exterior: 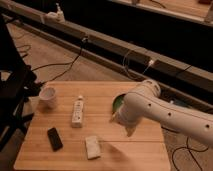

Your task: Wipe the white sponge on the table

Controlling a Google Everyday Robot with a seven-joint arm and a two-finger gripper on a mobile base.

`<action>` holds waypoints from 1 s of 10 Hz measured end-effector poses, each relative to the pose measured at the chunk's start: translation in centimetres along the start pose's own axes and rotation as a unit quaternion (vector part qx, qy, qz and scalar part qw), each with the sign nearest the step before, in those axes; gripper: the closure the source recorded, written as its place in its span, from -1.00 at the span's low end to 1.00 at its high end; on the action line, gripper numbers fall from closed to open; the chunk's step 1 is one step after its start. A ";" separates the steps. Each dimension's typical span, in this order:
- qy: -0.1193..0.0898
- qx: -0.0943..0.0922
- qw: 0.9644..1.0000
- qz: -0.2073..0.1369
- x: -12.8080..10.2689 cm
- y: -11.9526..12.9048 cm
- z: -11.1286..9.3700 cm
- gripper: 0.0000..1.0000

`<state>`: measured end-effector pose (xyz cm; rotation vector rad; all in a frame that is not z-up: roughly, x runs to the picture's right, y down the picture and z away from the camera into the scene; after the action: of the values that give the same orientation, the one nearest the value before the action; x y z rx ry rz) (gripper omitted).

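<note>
The white sponge lies flat near the front edge of the light-brown wooden table, a little left of the middle. My white arm reaches in from the right over the table's right half. Its end, the gripper, points down over the tabletop to the right of the sponge and a little behind it, clearly apart from it. Nothing shows in the gripper.
A white cup stands at the table's left. A long white bottle with dark marks lies left of the middle. A black phone is at the front left. A green plate is partly hidden behind my arm. A dark chair stands left of the table.
</note>
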<state>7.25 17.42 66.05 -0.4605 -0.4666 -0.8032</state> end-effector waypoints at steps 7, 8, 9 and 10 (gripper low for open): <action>-0.070 -0.018 0.994 -0.088 -3.8 -3.9 6.3 -0.30; -0.083 -0.021 0.991 -0.101 -4.5 -4.6 7.3 -0.30; -0.096 -0.022 0.989 -0.113 -5.3 -5.4 8.3 -0.30; -0.112 -0.020 0.986 -0.122 -6.2 -6.3 9.3 -0.30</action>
<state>-3.33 22.27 71.38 -0.5404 -0.7277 -1.0020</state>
